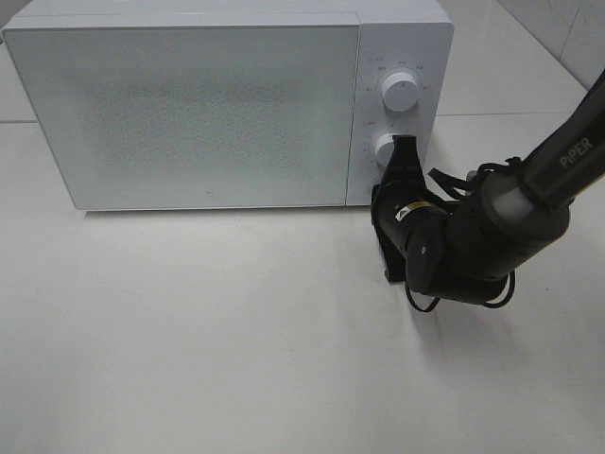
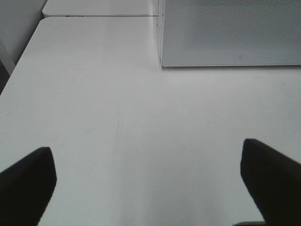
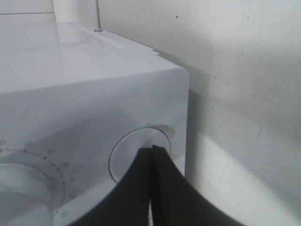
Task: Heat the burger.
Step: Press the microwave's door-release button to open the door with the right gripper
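Pressing flat together, the right claw (image 3: 151, 149) grips nothing, its black tips at a smooth round button (image 3: 126, 159) low on the glossy white microwave's (image 1: 402, 38) right panel, below a round dial (image 1: 381, 147). The left claw (image 2: 146, 150) gapes wide, empty, over the matt white table (image 2: 94, 94). The burger cannot be seen; the speckled, frosted door (image 1: 189, 113) is shut.

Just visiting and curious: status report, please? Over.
Left gripper open, empty. Right gripper shut, tips at round button on microwave. Burger not in sight; door shut.
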`<control>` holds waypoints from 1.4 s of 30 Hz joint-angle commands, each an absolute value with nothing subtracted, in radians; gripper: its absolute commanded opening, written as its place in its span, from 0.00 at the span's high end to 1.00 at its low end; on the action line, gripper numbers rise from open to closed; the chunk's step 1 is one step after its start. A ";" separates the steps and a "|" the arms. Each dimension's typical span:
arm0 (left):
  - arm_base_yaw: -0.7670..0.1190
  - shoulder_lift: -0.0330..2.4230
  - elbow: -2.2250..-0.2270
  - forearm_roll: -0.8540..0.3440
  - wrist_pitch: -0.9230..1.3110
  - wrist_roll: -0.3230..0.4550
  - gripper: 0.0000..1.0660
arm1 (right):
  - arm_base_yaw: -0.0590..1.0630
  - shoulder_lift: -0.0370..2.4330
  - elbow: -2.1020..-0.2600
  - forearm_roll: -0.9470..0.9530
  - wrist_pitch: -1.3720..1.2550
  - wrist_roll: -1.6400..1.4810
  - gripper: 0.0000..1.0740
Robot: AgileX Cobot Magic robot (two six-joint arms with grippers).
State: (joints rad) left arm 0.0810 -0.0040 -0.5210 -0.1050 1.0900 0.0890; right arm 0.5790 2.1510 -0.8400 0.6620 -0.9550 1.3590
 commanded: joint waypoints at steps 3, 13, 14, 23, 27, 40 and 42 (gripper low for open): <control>0.081 -0.022 -0.519 -0.107 1.074 0.086 0.06 | 0.571 2.158 -0.861 0.674 -0.956 1.341 1.00; 0.081 -0.022 -0.519 -0.107 1.074 0.086 0.06 | 0.571 2.183 -0.898 0.701 -1.028 1.327 1.00; 0.081 -0.022 -0.519 -0.107 1.074 0.086 0.06 | 0.571 2.190 -0.911 0.701 -1.056 1.328 1.00; 0.081 -0.022 -0.519 -0.107 1.074 0.086 0.06 | 0.571 2.233 -0.996 0.720 -1.137 1.331 1.00; 0.081 -0.022 -0.519 -0.107 1.074 0.086 0.06 | 0.569 2.237 -1.030 0.720 -1.124 1.323 1.00; 0.081 -0.022 -0.519 -0.107 1.074 0.086 0.06 | 0.560 2.213 -1.022 0.720 -1.050 1.292 1.00; 0.081 -0.022 -0.519 -0.107 1.074 0.086 0.06 | 0.560 2.198 -1.013 0.720 -1.049 1.277 1.00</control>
State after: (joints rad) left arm 0.0810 -0.0040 -0.5210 -0.1050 1.0900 0.0890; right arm 0.5940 2.2050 -0.9580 0.8230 -0.9500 1.2860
